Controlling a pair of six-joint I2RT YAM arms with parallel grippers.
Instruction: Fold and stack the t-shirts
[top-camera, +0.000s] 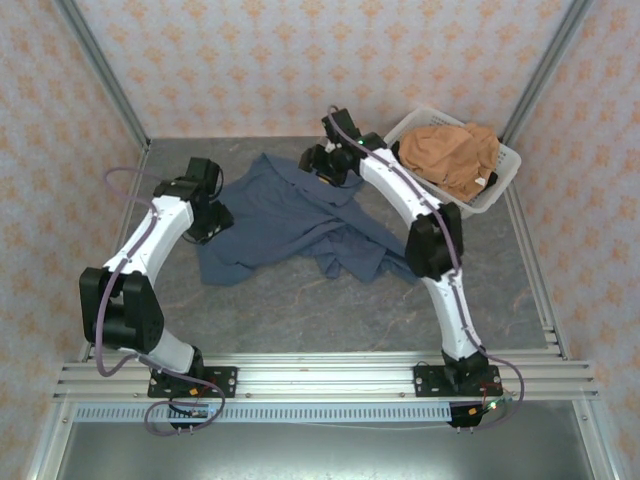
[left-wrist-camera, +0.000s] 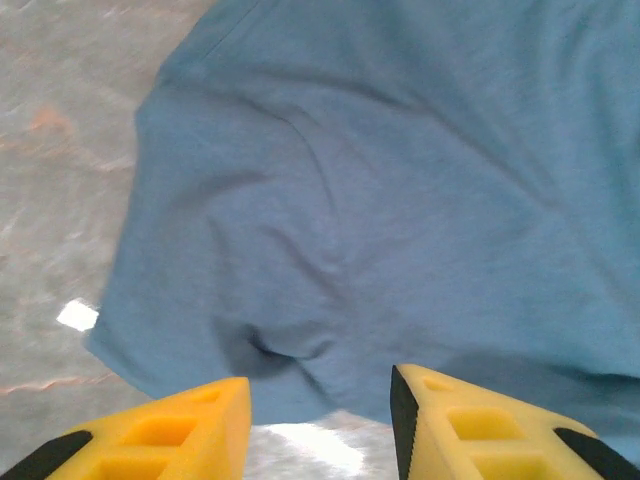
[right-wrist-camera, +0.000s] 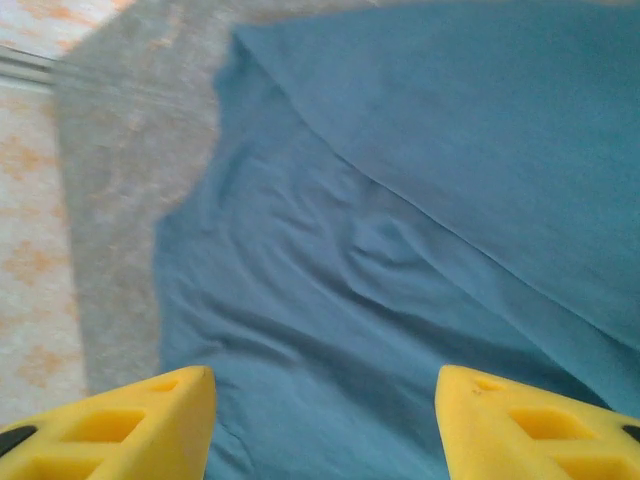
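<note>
**Both grippers open at the edges of the blue shirt**

Spread loose and rumpled on the table (top-camera: 300, 315), between the two grippers: the blue shirt (top-camera: 290, 225). Not folded. Creased across the middle, with a twisted strip of cloth trailing off under the elbow of the right arm (top-camera: 435, 245).

At its left edge, the left gripper (left-wrist-camera: 320, 425), tilted down toward the cloth. Jaws parted, with nothing pinched between the yellow fingers (left-wrist-camera: 190, 435). Just ahead of them, a rounded corner of the shirt's hem with a small dimple in the fabric. Directly below the gap, bare table with a bright glare. Off to the left, more bare grey table.

At its far edge, the right gripper (right-wrist-camera: 325, 420), held over the cloth. Jaws set wide, gripping nothing. Ahead of and below the fingertips (right-wrist-camera: 150, 425), blue fabric with a long straight fold running diagonally down to the right. Further ahead and to the left, the shirt's edge, then a band of table, then the patterned wall (right-wrist-camera: 30, 300).

To the right of the right gripper, near but apart from it, the orange shirt (top-camera: 450, 155). Bunched in a heap inside the white basket (top-camera: 505, 172) at the table's far right corner, clear of the blue shirt.
</note>
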